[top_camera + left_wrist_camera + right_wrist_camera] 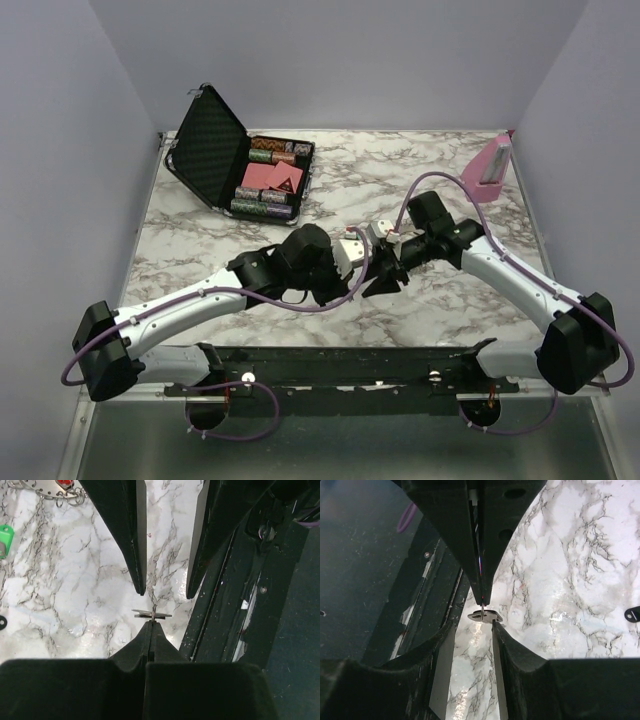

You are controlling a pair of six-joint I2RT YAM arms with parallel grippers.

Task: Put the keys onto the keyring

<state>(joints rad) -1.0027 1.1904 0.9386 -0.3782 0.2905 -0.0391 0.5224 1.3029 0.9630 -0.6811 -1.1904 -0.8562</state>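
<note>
green key (4,540) near keyring (62,497); chip case (210,145) beyond

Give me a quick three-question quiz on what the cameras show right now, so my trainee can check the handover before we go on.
1. True or false: the left gripper is shut on a small metal piece.
2. The fingers of the right gripper are: A) clamped together; B) apart, one on either side of the piece; C) out of every view.
3. In the left wrist view, a key lies at the left edge of the marble table, below the keyring. What colour is its head?

Key: 1 true; 2 B; 3 green.
</note>
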